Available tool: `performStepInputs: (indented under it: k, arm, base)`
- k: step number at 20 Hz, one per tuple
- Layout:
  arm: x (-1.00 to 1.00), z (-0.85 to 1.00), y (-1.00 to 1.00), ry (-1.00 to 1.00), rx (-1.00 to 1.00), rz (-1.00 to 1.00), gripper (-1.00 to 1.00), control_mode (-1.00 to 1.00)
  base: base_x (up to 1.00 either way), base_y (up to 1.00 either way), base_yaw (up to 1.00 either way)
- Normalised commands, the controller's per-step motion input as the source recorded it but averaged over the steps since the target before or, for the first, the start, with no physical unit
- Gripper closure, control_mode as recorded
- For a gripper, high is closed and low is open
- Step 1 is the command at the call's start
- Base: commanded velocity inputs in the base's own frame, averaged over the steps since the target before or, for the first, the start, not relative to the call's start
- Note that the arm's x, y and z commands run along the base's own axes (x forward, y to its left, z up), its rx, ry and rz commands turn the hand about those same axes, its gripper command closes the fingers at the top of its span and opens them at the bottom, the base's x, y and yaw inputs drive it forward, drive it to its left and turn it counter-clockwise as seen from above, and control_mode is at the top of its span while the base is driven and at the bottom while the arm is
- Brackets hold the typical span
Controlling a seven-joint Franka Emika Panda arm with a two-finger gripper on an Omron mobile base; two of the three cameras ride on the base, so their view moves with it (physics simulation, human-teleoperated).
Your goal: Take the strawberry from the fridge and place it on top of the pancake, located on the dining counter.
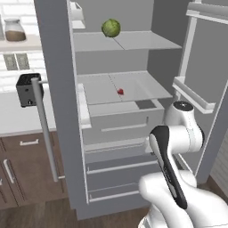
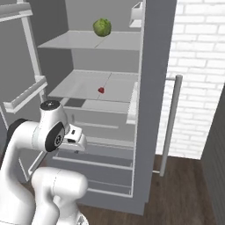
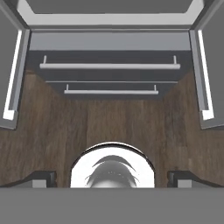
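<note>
Kitchen, fridge (image 1: 60,111) doors wide open for access; strawberry (image 1: 120,91) mid-shelf, near front edge; claw (image 3: 112,177) fingers wide apart, empty, aimed floorward.

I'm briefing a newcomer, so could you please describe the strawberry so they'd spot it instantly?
Look inside the open tall grey fridge, on the pale lower shelf. The tiny bright red strawberry lies there, unlike the far larger round green cabbage one shelf up.

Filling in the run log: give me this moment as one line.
tall matte grey fridge: doors open | tiny bright red strawberry: middle shelf, untouched | green cabbage ball: top shelf | pincer: open, facing floor
</note>
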Motion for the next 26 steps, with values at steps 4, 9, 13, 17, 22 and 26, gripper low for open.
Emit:
performStepInputs:
  k: [4,9,13,17,22,26]
  arm:
    - [0.0,0.0,0.0,0.0,0.0,0.0,-1.0,1.0]
    - [0.0,0.0,0.0,0.0,0.0,0.0,-1.0,1.0]
    - [0.0,0.0,0.0,0.0,0.0,0.0,-1.0,1.0]
    - [0.0,0.0,0.0,0.0,0.0,0.0,-1.0,1.0]
    - [0.0,0.0,0.0,0.0,0.0,0.0,-1.0,1.0]
    - [0.0,0.0,0.0,0.0,0.0,0.0,-1.0,1.0]
  base:
    - [0.52,0.05,0.0]
    - [0.53,0.06,0.0]
    - [0.42,0.08,0.0]
    - [0.48,0.07,0.0]
    - [0.51,0.08,0.0]
    - [0.49,0.08,0.0]
